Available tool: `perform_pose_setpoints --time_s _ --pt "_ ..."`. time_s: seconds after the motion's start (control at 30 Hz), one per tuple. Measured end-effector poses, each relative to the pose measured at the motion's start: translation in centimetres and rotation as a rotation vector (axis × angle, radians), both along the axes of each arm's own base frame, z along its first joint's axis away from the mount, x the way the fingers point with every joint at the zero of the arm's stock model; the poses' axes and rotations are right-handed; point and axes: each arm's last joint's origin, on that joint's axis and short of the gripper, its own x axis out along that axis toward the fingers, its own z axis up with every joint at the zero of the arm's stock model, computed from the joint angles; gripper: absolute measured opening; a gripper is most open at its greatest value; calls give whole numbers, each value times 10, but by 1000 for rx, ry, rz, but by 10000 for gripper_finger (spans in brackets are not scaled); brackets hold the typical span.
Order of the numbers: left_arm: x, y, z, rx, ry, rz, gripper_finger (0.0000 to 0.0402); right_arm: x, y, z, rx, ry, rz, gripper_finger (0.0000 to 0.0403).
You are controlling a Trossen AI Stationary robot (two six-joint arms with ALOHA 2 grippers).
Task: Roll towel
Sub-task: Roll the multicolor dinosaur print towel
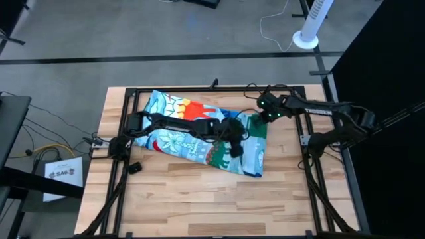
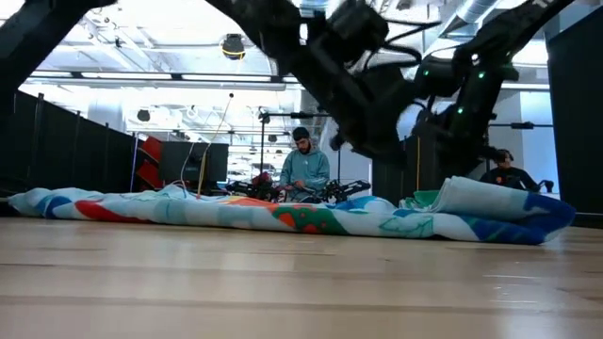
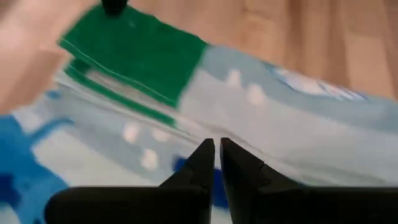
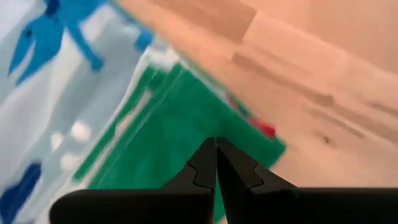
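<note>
Wooden table (image 1: 199, 199) with a black frame, grey floor around it, white fan base (image 1: 307, 40) off the table at about 1 o'clock; towel (image 1: 179, 136) lies across the far half of the tabletop, spread long from 9 o'clock side to 3 o'clock side, right end bunched and folded with a green corner showing near 2 o'clock; low view shows the towel (image 2: 283, 212) mostly flat, its right-hand end raised in a thick fold; left gripper (image 1: 236, 147) reaches over the middle of the towel, above the cloth right of centre, toward 3 o'clock; left wrist view shows its fingers (image 3: 239, 174) nearly together, thin gap, nothing between them, above light-blue cloth with a green flap ahead; right gripper (image 1: 260, 121) sits at the towel's far right corner, about 2 o'clock, over the green edge; right wrist view shows its fingers (image 4: 199, 165) pressed close together, no cloth seen between them, green fold and bare wood beyond; low view background: a person (image 2: 306, 169) seated behind the table, another person (image 2: 504, 174) at far right
</note>
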Motion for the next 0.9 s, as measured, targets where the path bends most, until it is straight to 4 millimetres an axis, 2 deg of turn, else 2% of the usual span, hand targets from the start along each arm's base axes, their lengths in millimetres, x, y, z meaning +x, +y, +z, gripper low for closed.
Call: perform_pose_setpoints --time_s 0.2,0.37,0.5,0.63,0.77,0.9 --pt "15 24 -45 -56 -59 55 13 3 -7 -13 31 26 -19 0" --pt "19 37 -69 -76 -71 64 13 11 -8 -25 76 26 -4 0" --pt "20 41 -74 -94 -77 55 13 21 -7 -30 89 -31 47 0" --pt "20 41 -75 -75 -65 41 13 23 -5 -25 80 -66 64 0" --pt "18 44 -76 -82 -52 47 13 12 -5 -11 69 -77 52 0" --pt "18 44 -77 -84 -43 49 13 -5 -7 0 37 -18 -23 0"
